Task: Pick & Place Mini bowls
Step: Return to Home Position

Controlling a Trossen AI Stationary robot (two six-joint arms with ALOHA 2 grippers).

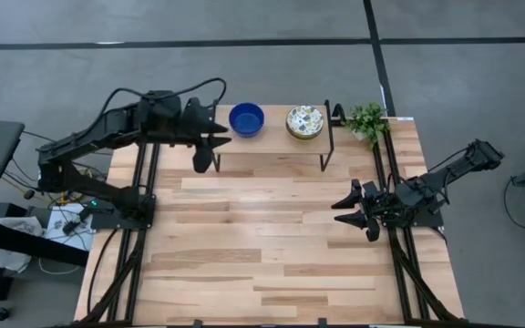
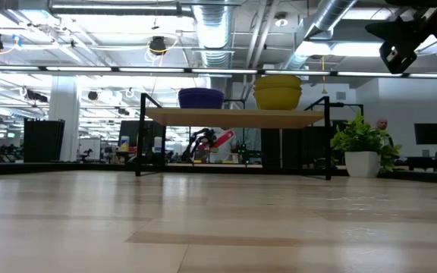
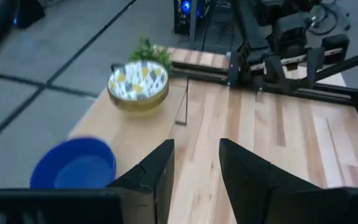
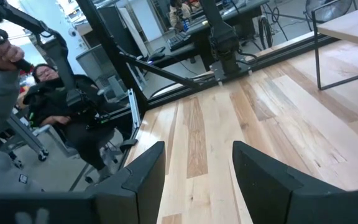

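Note:
A blue bowl [image 1: 246, 119] and a cream floral bowl [image 1: 304, 122] stand on a raised wooden shelf [image 1: 272, 150] at the table's far side; the floral one looks like a stack in the low view [image 2: 201, 98] [image 2: 278, 91]. My left gripper [image 1: 206, 146] is open and empty above the shelf's left end, next to the blue bowl [image 3: 73, 165]. My right gripper [image 1: 358, 208] is open and empty at the table's right side.
A small potted plant [image 1: 367, 120] stands at the far right corner beside the shelf. The shelf's black metal legs [image 1: 328, 137] rise from the table. A seated person [image 4: 61, 106] shows beyond the table's near side. The wooden table top [image 1: 262, 246] lies bare in front of the shelf.

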